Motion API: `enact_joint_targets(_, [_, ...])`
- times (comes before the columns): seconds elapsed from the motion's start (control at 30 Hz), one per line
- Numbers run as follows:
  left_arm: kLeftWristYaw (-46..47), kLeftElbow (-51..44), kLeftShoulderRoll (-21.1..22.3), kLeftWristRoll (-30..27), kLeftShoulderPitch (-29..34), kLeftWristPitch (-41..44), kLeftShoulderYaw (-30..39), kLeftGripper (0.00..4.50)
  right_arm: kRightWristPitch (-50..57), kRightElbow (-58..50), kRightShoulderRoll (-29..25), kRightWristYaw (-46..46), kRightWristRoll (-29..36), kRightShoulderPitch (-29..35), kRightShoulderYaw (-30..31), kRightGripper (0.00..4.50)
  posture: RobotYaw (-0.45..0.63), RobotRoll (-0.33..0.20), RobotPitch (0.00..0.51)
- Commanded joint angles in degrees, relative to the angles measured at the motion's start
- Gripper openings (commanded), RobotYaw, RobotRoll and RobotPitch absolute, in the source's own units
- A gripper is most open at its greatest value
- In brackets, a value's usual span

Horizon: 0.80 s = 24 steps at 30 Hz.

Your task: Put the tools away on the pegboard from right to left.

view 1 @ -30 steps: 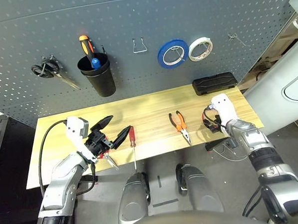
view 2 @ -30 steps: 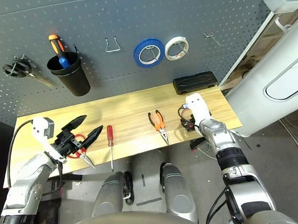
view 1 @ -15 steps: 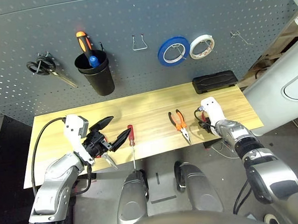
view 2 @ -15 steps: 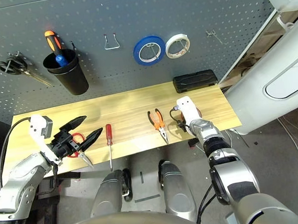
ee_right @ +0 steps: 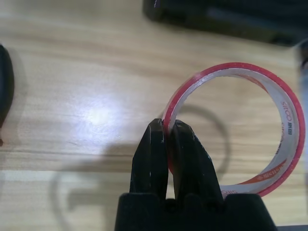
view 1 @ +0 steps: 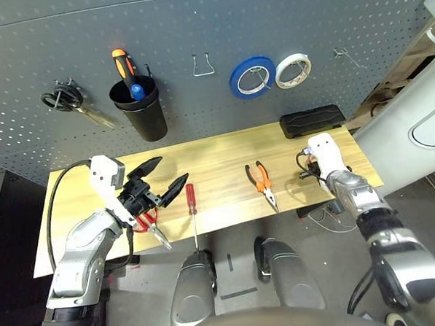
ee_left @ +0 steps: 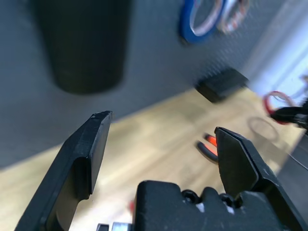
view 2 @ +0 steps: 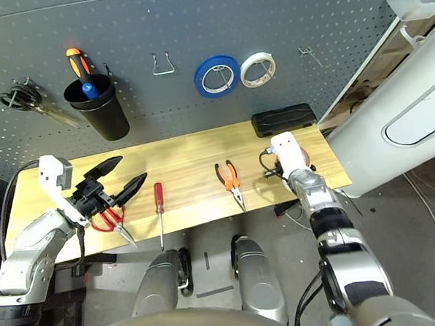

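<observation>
My right gripper (ee_right: 167, 126) is shut on the rim of the thin red tape ring (ee_right: 288, 126), which hangs a little above the wooden table's right end and casts a ring shadow. The ring (ee_left: 277, 100) shows there too. The orange-and-black pliers (view 1: 261, 180) lie right of centre. The red-handled screwdriver (view 1: 192, 202) lies left of centre. My left gripper (view 1: 170, 170) is open, hovering well above the red-handled scissors (view 1: 142, 222) at the table's left front. The pegboard (view 1: 196, 25) rises behind the table.
On the pegboard hang black-handled scissors (view 1: 68, 101), a black cup (view 1: 143, 107) holding an orange-handled screwdriver (view 1: 123, 68), a bare wire hook (view 1: 203, 66), a blue tape roll (view 1: 252, 76), a white tape roll (view 1: 293, 70) and a bare hook (view 1: 341, 53). A black case (view 1: 312, 121) lies at the back right.
My right gripper has closed on the red tape ring and raised it off the table. The left arm has lifted slightly, still open. The camera has shifted a little.
</observation>
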Motion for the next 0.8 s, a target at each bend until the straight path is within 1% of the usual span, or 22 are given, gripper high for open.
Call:
enact_joint_targets(0.03, [-2.2, 1.6, 1.1, -1.1, 1.8, -1.8, 2.6, 4.50, 1.7, -8.3, -0.9, -0.7, 0.0, 2.8, -1.3, 0.09, 0.01, 0.000, 0.049])
enact_joint_targets(0.17, [-4.5, 1.2, 2.6, -3.4, 2.4, -1.9, 5.4, 4.50, 0.9, -15.6, -2.1, -2.1, -0.5, 4.8, -2.6, 0.09, 0.00, 0.000, 0.040])
enact_joint_targets(0.27, [-6.2, 1.6, 3.2, -4.2, 2.3, -2.3, 6.4, 4.50, -1.0, -17.9, -2.5, -3.1, -1.2, 5.1, -2.9, 0.09, 0.00, 0.000, 0.036])
enact_joint_targets(0.33, [-7.0, 2.6, 3.4, -3.9, 1.4, -4.2, 7.1, 4.50, -2.2, -18.4, -2.5, -3.7, -1.3, 4.8, -3.4, 0.09, 0.01, 0.000, 0.034])
enact_joint_targets(0.4, [-7.3, 3.1, 3.4, -3.8, 0.1, -5.5, 7.5, 4.50, -3.8, -18.1, -2.7, -4.2, -1.5, 4.0, -3.9, 0.09, 0.01, 0.000, 0.035])
enact_joint_targets(0.53, [-8.4, 2.7, 3.9, -4.6, -1.1, -5.3, 7.3, 4.50, -6.7, -16.4, -3.4, -4.9, -1.7, 2.0, -4.5, 0.09, 0.02, 0.000, 0.036])
enact_joint_targets(0.8, [-11.2, 5.2, 5.1, -5.0, -4.1, -5.5, 7.3, 4.50, -12.2, -7.1, -6.4, -4.2, -1.8, -5.6, -5.3, 0.09, 0.02, 0.000, 0.037])
